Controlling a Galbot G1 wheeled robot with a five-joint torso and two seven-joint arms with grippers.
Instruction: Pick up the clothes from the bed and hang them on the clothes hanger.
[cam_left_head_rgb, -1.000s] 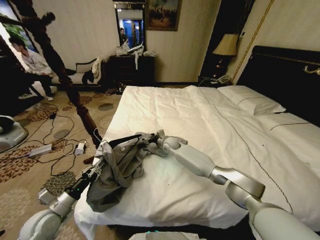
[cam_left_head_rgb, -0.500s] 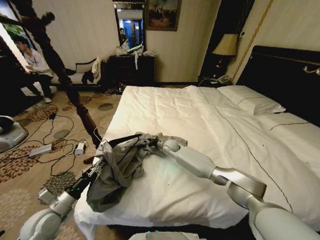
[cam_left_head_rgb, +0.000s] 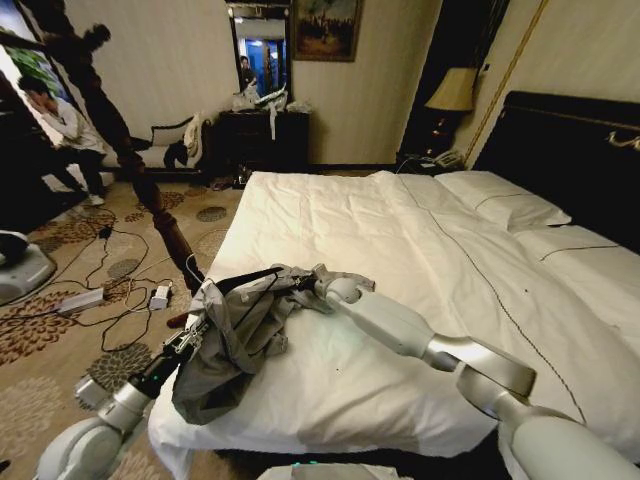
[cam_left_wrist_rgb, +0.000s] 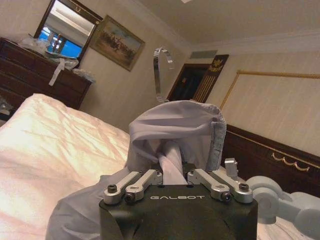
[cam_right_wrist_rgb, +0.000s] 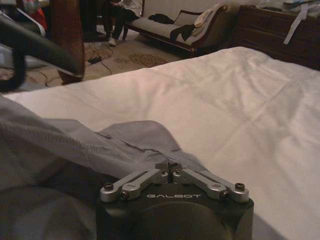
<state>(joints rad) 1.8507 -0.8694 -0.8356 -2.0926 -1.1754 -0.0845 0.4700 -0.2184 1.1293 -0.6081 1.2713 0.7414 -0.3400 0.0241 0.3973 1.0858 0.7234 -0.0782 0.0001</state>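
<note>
The light-grey clothes (cam_left_head_rgb: 225, 350) hang in a bunch over the near left corner of the white bed (cam_left_head_rgb: 400, 240), draped on the black clothes hanger (cam_left_head_rgb: 245, 280). My left gripper (cam_left_head_rgb: 197, 335) holds the hanger from below the corner. In the left wrist view the left gripper (cam_left_wrist_rgb: 172, 172) is shut at the hanger's neck, with cloth (cam_left_wrist_rgb: 175, 122) over it and the silver hook (cam_left_wrist_rgb: 159, 70) sticking up. My right gripper (cam_left_head_rgb: 305, 285) reaches across the bed. In its wrist view the right gripper (cam_right_wrist_rgb: 169, 167) is shut on a fold of the shirt (cam_right_wrist_rgb: 75, 150), close to the hanger's bar (cam_right_wrist_rgb: 45, 47).
A dark turned-wood coat stand (cam_left_head_rgb: 130, 160) leans left of the bed. Cables and a power strip (cam_left_head_rgb: 110, 300) lie on the patterned carpet. A sofa with garments (cam_left_head_rgb: 180, 145) and a dresser (cam_left_head_rgb: 265, 135) stand at the far wall. The black headboard (cam_left_head_rgb: 570, 150) is on the right.
My right gripper has shifted very slightly with the cloth it pinches. The left arm and hanger have stayed in place.
</note>
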